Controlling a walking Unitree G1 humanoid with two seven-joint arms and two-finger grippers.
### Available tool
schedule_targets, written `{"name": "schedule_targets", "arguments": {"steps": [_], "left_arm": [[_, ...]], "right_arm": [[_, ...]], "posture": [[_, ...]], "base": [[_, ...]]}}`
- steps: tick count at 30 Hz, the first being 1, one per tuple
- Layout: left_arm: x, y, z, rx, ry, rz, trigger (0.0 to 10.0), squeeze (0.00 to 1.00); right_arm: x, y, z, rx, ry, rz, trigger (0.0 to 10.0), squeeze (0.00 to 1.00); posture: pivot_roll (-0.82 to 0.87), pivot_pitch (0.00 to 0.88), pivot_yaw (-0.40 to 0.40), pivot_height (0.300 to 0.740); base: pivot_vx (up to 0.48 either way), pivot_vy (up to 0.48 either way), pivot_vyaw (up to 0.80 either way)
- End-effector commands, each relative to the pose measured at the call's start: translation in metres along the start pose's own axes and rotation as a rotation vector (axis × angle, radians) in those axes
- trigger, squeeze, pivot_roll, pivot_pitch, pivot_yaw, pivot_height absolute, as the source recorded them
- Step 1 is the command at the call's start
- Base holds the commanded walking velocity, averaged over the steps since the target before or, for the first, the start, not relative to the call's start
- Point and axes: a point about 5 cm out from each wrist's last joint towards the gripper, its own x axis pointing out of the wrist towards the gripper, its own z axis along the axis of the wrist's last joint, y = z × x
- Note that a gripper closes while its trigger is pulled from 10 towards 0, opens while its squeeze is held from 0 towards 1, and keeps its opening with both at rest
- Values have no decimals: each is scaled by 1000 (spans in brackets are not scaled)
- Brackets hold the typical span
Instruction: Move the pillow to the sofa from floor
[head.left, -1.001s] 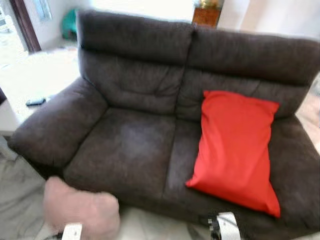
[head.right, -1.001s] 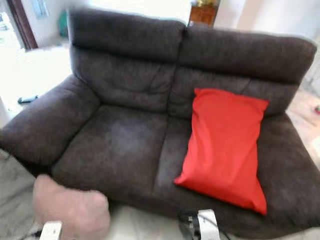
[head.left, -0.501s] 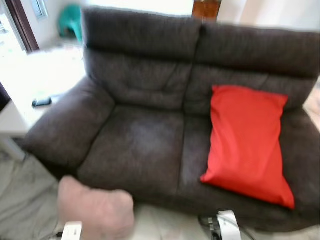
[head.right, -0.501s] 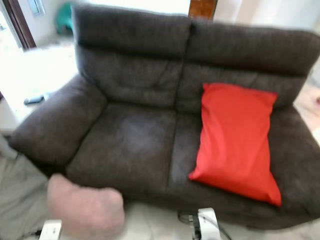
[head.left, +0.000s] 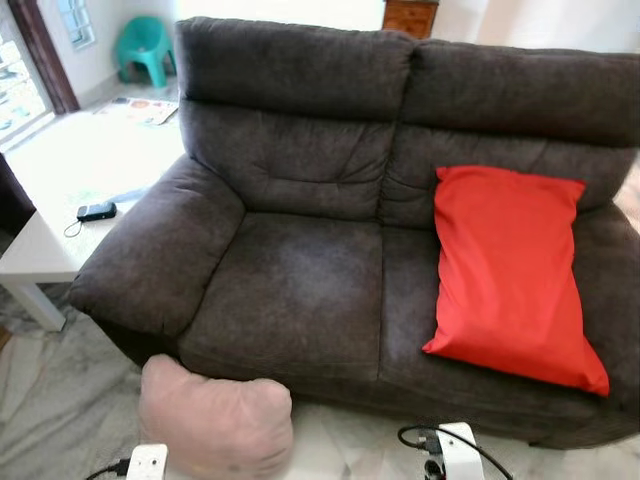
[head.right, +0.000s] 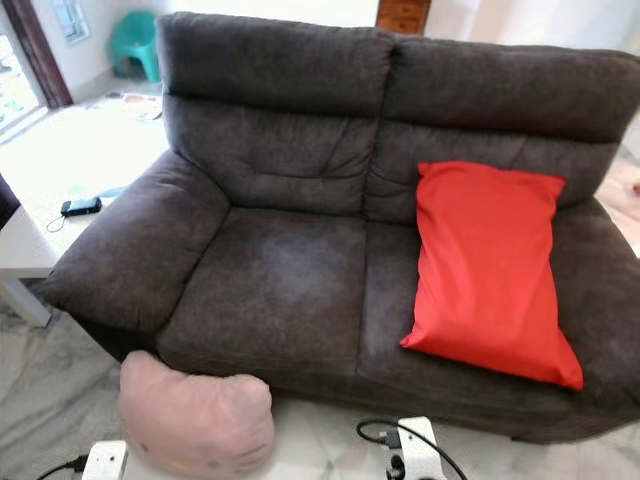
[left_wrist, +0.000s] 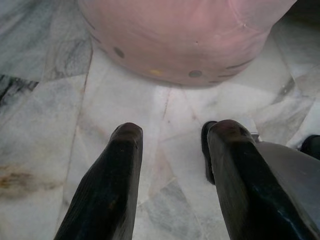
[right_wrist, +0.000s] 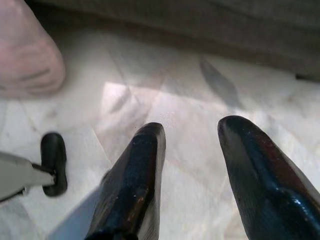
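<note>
A pale pink pillow (head.left: 215, 420) with a cat face lies on the marble floor against the front of the dark brown sofa (head.left: 290, 290), below its left seat. The left wrist view has the pink pillow (left_wrist: 185, 37) a short way beyond my left gripper (left_wrist: 172, 132), which is open over bare floor. My right gripper (right_wrist: 192, 132) is open too, above the floor near the sofa's base, with the pink pillow (right_wrist: 27, 55) off to one side. A red pillow (head.left: 515, 275) leans on the sofa's right seat.
A white low table (head.left: 60, 220) with a small black device (head.left: 96, 211) stands left of the sofa. My silver arms (head.right: 105, 460) frame the bottom edge, the right one (head.right: 415, 450) trailing a black cable. A teal chair (head.left: 145, 45) stands far back left.
The whole view has shifted and sharpened, so the camera has moved; the sofa and pillows sit further right in frame. The pink pillow's place against the sofa is unchanged.
</note>
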Motion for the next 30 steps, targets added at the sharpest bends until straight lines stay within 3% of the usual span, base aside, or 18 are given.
{"name": "schedule_targets", "arguments": {"steps": [1,30], "left_arm": [[-1,0,-5,3,25,-3,10000,0],[-1,0,-6,4,27,-2,10000,0]], "right_arm": [[1,-1,6,10,-19,-4,10000,0],[1,0,5,17,-16,-1,10000,0]], "posture": [[-11,0,-31,740],[-12,0,-30,740]], "base": [[0,300,0],[0,300,0]]}}
